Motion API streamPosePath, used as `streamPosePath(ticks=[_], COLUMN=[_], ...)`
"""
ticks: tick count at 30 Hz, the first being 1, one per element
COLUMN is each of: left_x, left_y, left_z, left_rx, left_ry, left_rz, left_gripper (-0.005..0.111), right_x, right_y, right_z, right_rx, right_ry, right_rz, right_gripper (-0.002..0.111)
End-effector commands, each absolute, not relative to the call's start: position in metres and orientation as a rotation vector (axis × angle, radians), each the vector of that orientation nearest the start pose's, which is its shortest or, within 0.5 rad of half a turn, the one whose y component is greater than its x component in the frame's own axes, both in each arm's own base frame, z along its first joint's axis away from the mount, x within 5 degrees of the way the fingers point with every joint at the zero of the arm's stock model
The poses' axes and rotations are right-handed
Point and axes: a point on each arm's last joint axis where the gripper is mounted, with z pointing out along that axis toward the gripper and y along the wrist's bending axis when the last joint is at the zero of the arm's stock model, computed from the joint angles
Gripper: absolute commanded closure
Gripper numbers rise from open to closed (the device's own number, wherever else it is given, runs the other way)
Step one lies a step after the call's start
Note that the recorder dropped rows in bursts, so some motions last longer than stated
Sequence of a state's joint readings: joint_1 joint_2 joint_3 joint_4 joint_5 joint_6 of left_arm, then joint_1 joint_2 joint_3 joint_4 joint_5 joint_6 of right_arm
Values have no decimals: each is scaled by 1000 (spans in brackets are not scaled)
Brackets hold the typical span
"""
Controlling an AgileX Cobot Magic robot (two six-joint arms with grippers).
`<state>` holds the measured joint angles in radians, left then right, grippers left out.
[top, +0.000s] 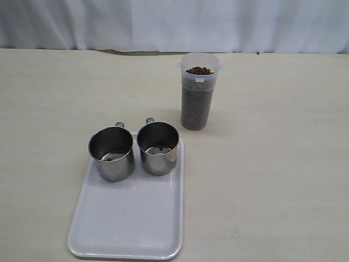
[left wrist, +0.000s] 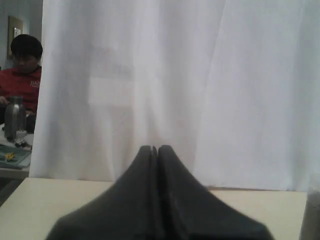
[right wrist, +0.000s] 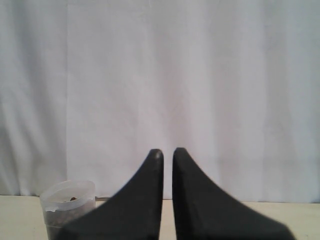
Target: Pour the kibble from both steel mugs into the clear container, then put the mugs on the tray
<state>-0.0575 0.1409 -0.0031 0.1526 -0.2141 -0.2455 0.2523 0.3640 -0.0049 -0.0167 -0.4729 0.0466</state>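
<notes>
Two steel mugs stand upright side by side at the far end of the white tray (top: 131, 218), the left mug (top: 112, 153) and the right mug (top: 158, 147). Both look almost empty inside, and their handles point away. Behind and to the right of the tray stands the clear container (top: 197, 93), upright on the table, with kibble (top: 199, 71) up to its collar. It also shows in the right wrist view, the container (right wrist: 67, 202). Neither arm appears in the exterior view. My left gripper (left wrist: 157, 148) is shut on nothing. My right gripper (right wrist: 167, 150) is shut too, with a thin slit between its fingers.
A white curtain (top: 174, 24) hangs along the table's far edge. In the left wrist view a person in red (left wrist: 22, 80) sits past the curtain's end, beyond the table's corner.
</notes>
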Motion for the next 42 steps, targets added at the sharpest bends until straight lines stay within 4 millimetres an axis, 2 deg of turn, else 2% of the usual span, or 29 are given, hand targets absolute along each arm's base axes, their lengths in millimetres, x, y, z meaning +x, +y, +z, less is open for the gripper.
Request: streamPosePath(ticks=[1, 19, 25, 42], left_x=[67, 67, 56, 56], left_y=[-6, -4, -1, -1], left_z=[219, 212, 202, 203], left_rx=[-4, -18, -58, -88], left_ry=[1462, 1540, 1612, 1594], left_rz=[-130, -118, -86, -125], left_gripper=[107, 107, 107, 107], right_x=[83, 83, 83, 83], right_y=[22, 22, 22, 21], right_z=[230, 230, 230, 230], right_rx=[-154, -154, -154, -146], right_ry=[1372, 1372, 1372, 1370], right_rz=[236, 236, 236, 240], right_gripper=[103, 103, 103, 103])
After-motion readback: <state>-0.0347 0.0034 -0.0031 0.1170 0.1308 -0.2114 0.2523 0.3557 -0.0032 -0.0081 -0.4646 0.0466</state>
